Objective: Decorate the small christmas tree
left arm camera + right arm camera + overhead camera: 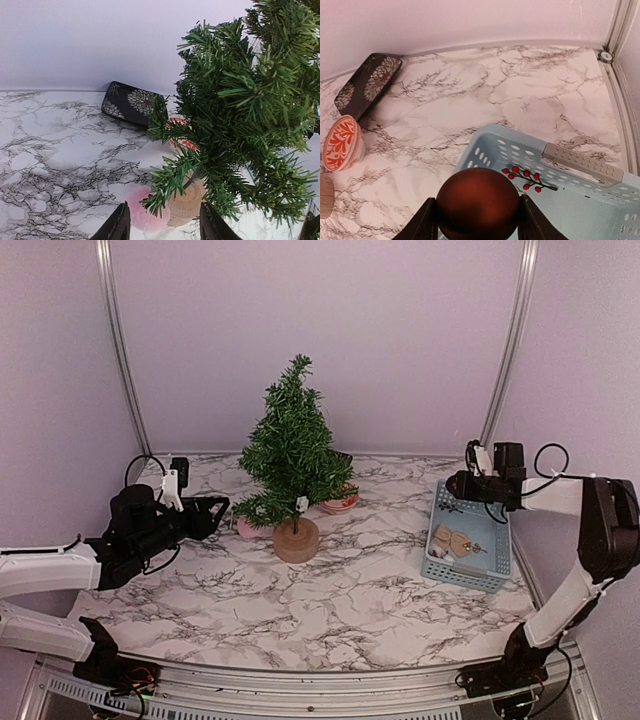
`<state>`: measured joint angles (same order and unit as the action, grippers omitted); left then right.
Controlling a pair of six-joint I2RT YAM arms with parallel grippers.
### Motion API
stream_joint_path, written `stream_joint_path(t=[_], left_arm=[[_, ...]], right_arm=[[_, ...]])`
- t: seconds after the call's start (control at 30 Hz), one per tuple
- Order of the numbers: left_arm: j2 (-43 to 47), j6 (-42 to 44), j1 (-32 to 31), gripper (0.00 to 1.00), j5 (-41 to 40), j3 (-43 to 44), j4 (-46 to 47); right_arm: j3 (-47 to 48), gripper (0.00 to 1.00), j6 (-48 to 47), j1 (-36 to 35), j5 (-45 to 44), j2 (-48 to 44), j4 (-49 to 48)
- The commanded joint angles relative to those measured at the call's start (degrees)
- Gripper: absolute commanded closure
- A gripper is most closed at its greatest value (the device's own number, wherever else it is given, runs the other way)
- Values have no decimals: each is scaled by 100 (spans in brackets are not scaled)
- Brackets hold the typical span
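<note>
Item: small christmas tree [292, 455], upright on its round wooden base at mid-table [350, 610]. It stands just ahead of left gripper [165, 226], whose jaws are partly open, holding nothing. Right gripper [476, 222] is well apart from the tree, above blue basket [492, 150], with its jaws clamped on dark red ball [477, 200].

No readable text, labels, brands or numbers appear anywhere.

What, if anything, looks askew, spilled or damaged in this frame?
Nothing stands out. The small christmas tree stands upright on its base, the blue basket sits level, and the right gripper holds a red ball squarely between its jaws.
</note>
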<state>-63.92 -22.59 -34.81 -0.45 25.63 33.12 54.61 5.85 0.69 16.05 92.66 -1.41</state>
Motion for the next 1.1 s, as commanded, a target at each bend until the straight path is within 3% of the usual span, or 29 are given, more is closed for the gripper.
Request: stream_joint_path(t=[0.0,0.27,0.5,0.67,1.07], left_arm=[[351,321,-87,51,483,162,-160],[1107,1686,-895,40,485,195,-577],[1157,3154,-2109,32,176,635,-1304],[761,4040,-2825,26,-415,1000,-1662],[-634,5082,-3906,26,-1362,2000,-1703]], right_arm=[[-222,57,86,-358,404,-708,119],[-434,57,37,-1116,985,-2135,831],[-309,57,-103,-1665,2128,-2959,1615],[-451,57,173,-2280,2799,-3079,1650],[-460,57,1195,-4438,2330,-2429,1242]])
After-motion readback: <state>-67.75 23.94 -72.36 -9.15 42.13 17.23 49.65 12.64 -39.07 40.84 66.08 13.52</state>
